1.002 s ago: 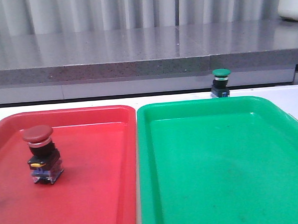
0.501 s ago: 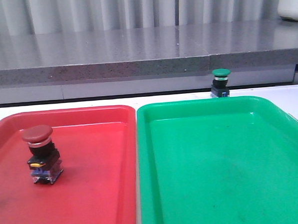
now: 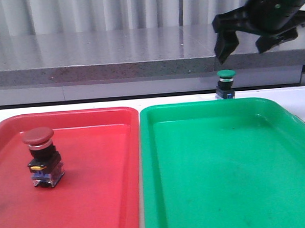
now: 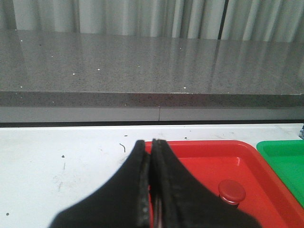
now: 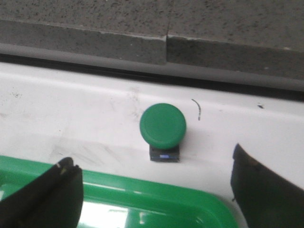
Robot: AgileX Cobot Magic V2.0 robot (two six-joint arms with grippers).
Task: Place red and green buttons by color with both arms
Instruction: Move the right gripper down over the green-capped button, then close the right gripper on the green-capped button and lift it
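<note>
Front view: the black forked right gripper (image 3: pixel 247 45) has entered, spread wide and empty, above the dark green mushroom-cap button (image 3: pixel 226 84) (on white table beyond the green plastic tray (image 3: pixel 221 161)); grasp pending.

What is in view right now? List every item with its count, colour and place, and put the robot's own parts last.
red button: 1, dark red cap on a black and blue base, standing upright inside the red tray, toward its left side.
green button: 1, dark green cap, standing upright on the white table just beyond the green tray's far rim, not in any tray.
red tray: 1, red, on the left of the table.
green tray: 1, green, beside the red tray, on the right.
table: 1, white, scuffed, under both trays.
ledge: 1, grey speckled, behind the table.
right end effector: 1, black, open, above the green button, apart from it.
left end effector: 1, black, shut on nothing, held level, out of the front view.
</note>
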